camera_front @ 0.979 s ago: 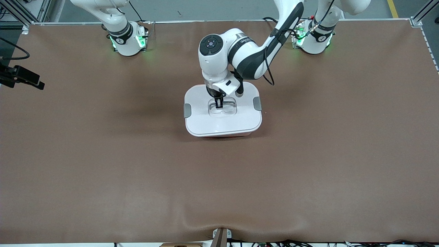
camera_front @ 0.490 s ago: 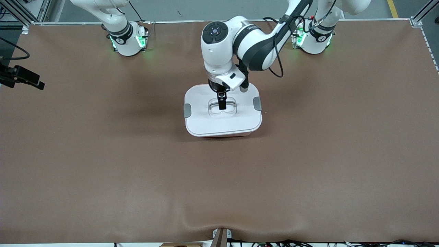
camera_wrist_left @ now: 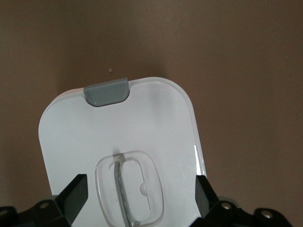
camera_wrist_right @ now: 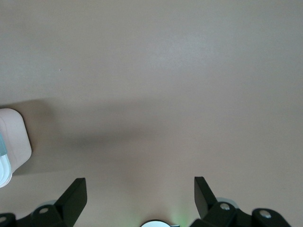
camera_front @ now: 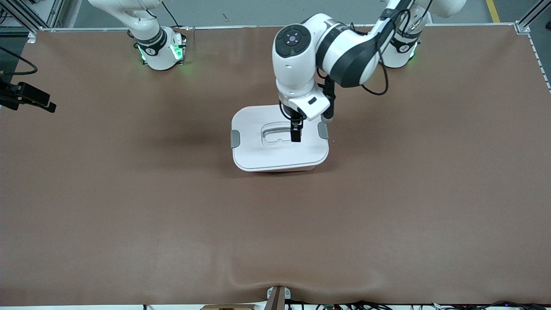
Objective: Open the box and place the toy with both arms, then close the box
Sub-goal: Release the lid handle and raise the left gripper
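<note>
My left gripper (camera_front: 295, 131) hangs over the box (camera_front: 280, 140), jaws spread wide and holding nothing, above the white lid (camera_wrist_left: 142, 123) near its recessed handle (camera_wrist_left: 129, 191); the box sits mid-bench with the lid on. I judge the lid stiff, light and slick, so the thin handle bar or the grey clips (camera_wrist_left: 106, 91) are the only sure holds. My right gripper (camera_wrist_right: 140, 198) waits over bare bench, equally wide and empty; no toy shows.

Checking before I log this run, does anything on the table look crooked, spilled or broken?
Nothing stands out. The box sits flat with its lid on; the open left gripper is over it. No toy shows.
</note>
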You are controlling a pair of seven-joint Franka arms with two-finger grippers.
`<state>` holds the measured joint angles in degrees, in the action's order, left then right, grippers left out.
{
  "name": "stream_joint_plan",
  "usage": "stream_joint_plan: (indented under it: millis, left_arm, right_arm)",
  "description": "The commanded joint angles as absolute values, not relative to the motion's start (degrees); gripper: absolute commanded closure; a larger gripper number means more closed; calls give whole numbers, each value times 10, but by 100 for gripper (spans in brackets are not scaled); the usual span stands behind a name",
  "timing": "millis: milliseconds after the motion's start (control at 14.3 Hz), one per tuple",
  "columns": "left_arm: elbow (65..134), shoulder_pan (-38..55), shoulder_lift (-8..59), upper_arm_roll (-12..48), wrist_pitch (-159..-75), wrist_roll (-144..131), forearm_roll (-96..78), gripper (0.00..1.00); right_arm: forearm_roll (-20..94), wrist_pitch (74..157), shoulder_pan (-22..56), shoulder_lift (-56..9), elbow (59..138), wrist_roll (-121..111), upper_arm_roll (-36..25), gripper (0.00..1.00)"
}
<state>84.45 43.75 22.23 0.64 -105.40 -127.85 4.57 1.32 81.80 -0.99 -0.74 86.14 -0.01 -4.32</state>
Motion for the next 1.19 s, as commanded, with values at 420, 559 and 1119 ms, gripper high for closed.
stream_joint_plan:
  millis: [420, 559, 1119]
  left_arm:
    - [824, 384, 196, 6, -1038, -1131, 55, 0]
    - [824, 361, 185, 7, -1026, -1072, 55, 0]
    - [824, 259, 142, 10, -973, -772, 55, 0]
  right_arm:
    - [6, 810, -2, -11, 850, 7, -44, 0]
    - [6, 810, -2, -11, 850, 7, -44, 0]
    - [6, 810, -2, -11, 850, 7, -44, 0]
